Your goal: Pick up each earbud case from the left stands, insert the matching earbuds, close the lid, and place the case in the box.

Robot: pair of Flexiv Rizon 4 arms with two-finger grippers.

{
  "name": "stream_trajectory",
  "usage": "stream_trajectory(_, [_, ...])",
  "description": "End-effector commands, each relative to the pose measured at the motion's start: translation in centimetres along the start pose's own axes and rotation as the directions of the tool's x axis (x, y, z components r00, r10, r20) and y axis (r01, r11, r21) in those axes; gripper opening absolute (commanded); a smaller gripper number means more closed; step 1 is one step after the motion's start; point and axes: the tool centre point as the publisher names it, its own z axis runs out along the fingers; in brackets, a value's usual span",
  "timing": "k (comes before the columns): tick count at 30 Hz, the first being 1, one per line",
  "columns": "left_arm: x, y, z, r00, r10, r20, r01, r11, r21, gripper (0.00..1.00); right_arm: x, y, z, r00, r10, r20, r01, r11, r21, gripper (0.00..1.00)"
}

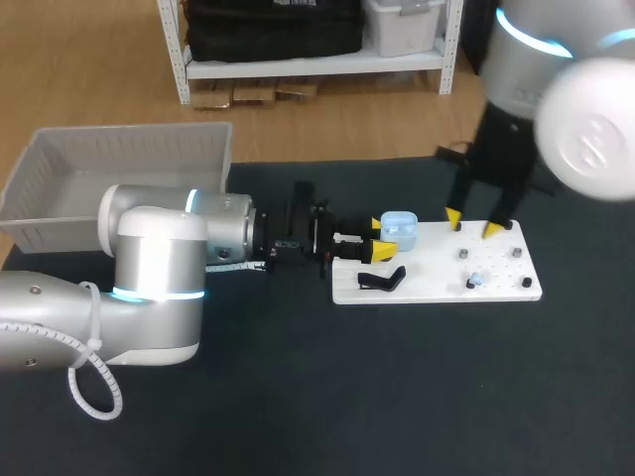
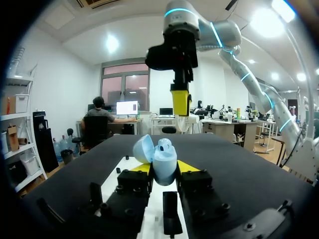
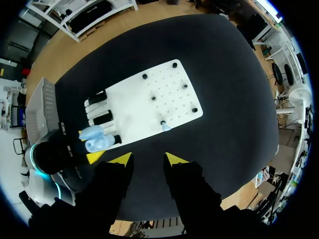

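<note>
over the white board (image 1: 501,286), left hand (image 1: 383,239) grips the open blue earbud case (image 1: 400,229); right hand (image 1: 472,223) hangs open.

Robotics lab, bench-style work cell. Signs, head view:
- Two silver industrial arms with glowing blue joint rings share one table (image 1: 397,397): left arm (image 1: 149,268) enters at 9 o'clock, right arm (image 1: 556,79) at 1 o'clock.
- Table covered in dark mat.
- White perforated fixture board (image 1: 437,283) at 3 o'clock of centre, carrying black stands (image 1: 382,281) and small pegs (image 1: 462,255).
- Grey plastic box (image 1: 119,159) at 10 o'clock.
</note>
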Motion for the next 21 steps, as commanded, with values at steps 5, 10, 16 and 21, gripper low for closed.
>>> stream_trajectory(5, [0.1,0.1,0.0,1.000,0.000,0.001,0.000,1.000,0.002,0.00,0.3,-2.6,3.0,0.996,-0.032,0.084,0.046,0.985,-0.165,0.38])
stream_trajectory(10, [0.1,0.1,0.0,1.000,0.000,0.001,0.000,1.000,0.002,0.00,0.5,-3.1,4.9,0.995,-0.085,0.056,0.092,0.986,-0.135,0.38])
stream_trajectory(16, [0.1,0.1,0.0,1.000,0.000,0.001,0.000,1.000,0.002,0.00,0.2,-3.4,7.1,0.993,-0.113,0.029,0.116,0.987,-0.110,0.38])
stream_trajectory(21, [0.1,0.1,0.0,1.000,0.000,0.001,0.000,1.000,0.002,0.00,-0.6,-3.5,8.6,0.992,-0.128,0.011,0.128,0.988,-0.091,0.38])
